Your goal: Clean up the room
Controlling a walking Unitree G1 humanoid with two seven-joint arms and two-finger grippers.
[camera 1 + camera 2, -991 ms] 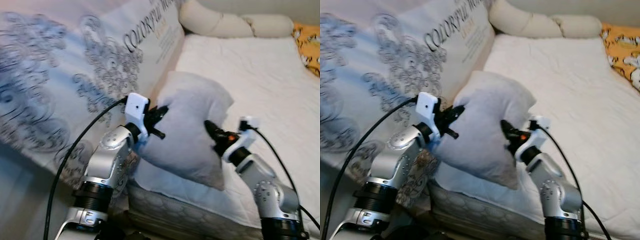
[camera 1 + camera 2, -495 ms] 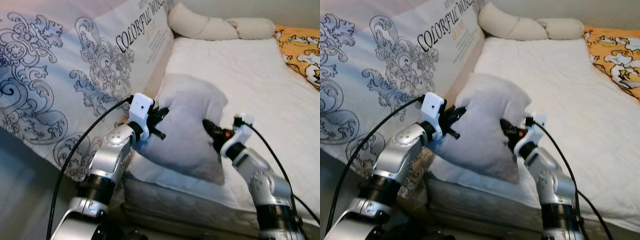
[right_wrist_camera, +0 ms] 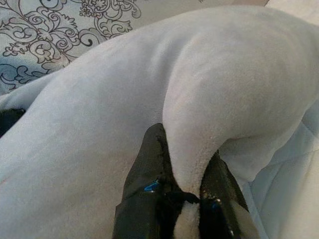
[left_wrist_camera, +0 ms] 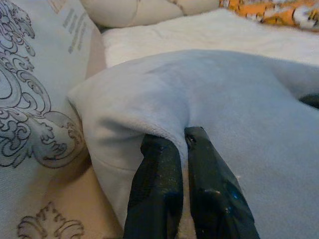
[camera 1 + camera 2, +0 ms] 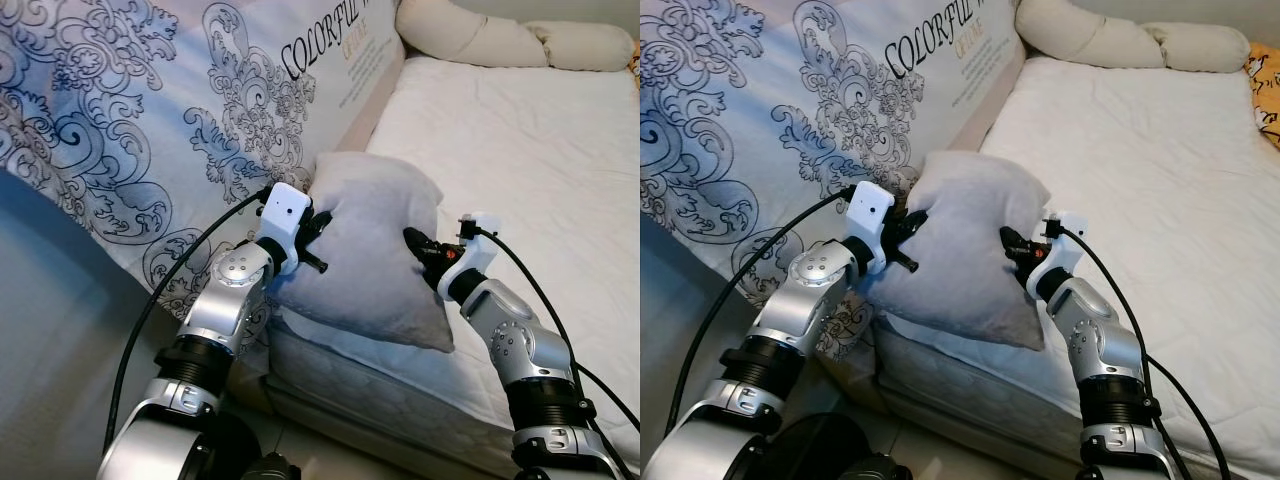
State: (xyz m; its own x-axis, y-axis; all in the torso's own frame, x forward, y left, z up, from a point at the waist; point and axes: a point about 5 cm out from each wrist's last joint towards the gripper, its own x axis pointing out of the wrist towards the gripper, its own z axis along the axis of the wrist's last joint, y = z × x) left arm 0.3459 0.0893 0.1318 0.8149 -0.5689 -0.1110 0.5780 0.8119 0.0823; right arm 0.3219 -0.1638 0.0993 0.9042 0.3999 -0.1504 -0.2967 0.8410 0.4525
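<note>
Over the bed's near edge, both the left hand [image 5: 318, 232] and right hand [image 5: 418, 247] pinch the soft grey pillow [image 5: 368, 250]; a patterned quilt [image 5: 150, 110] crowds left, open white mattress [image 5: 520, 140] right.

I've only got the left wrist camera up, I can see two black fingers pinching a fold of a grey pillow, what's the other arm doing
Observer: The right gripper is shut on the soft grey velvety pillow too, pinching a fold on its opposite side.
Operator: Is the pillow lying flat on the bed?
Observer: No. Between the right and the left gripper it stands tilted at the near corner of the white quilted mattress.
Operator: What's beside it on my left?
Observer: A large white panel with grey scroll print, leaning along the mattress's left edge.
</note>
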